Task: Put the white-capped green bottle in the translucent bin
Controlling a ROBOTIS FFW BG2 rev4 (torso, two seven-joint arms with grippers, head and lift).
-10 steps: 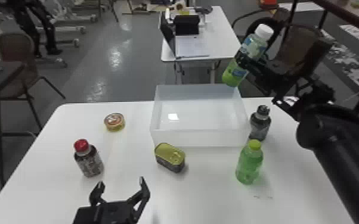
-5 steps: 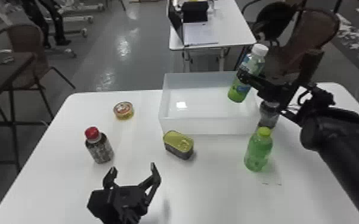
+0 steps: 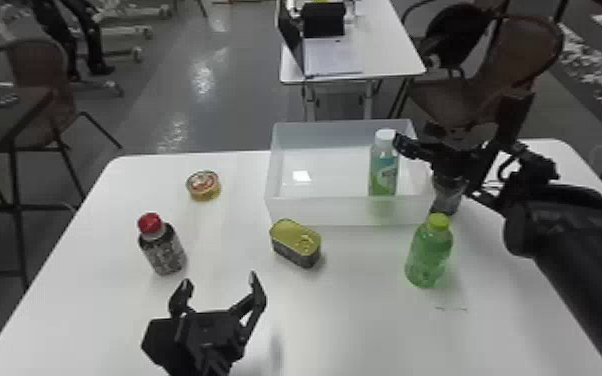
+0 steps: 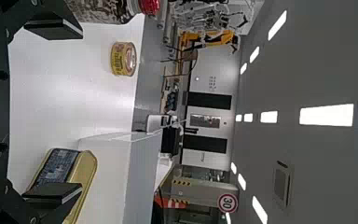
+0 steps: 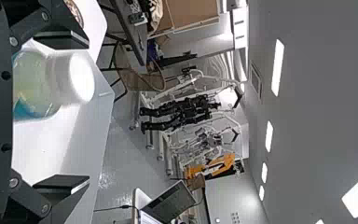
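Grey, glossy floor (image 3: pixel 165 100) runs behind a white table (image 3: pixel 90 300), with a second white table (image 3: pixel 390 45) farther off holding an open laptop (image 3: pixel 292 37). A brown chair (image 3: pixel 510 65) stands to the far right, and a dark table (image 3: pixel 10 115) is at the left edge.

The translucent bin (image 3: pixel 345 212) sits at the far side of the nearer white table. The white-capped green bottle (image 3: pixel 384 167) is upright inside it, in the right part, its lower end showing blurrily through the near wall. Just to the right is the right gripper (image 3: pixel 432 152), open, one finger near the white cap (image 3: pixel 385 135). In the right wrist view its fingers are wide apart, with the bottle nearer one of them; whether they touch, I cannot tell.

The left gripper (image 3: pixel 220 281) is over the near left part of the table, open, with nothing between its fingers.

A rectangular can (image 3: pixel 295 242) lies just on the near side of the bin. To the left are a round can (image 3: pixel 203 185), farther away, and a red-capped dark bottle (image 3: pixel 162 247), nearer. A yellow-green-capped green bottle (image 3: pixel 427 255) stands to the near right of the bin, and a dark bottle (image 3: pixel 447 195), partly hidden by the right gripper, is beside the bin's right wall.
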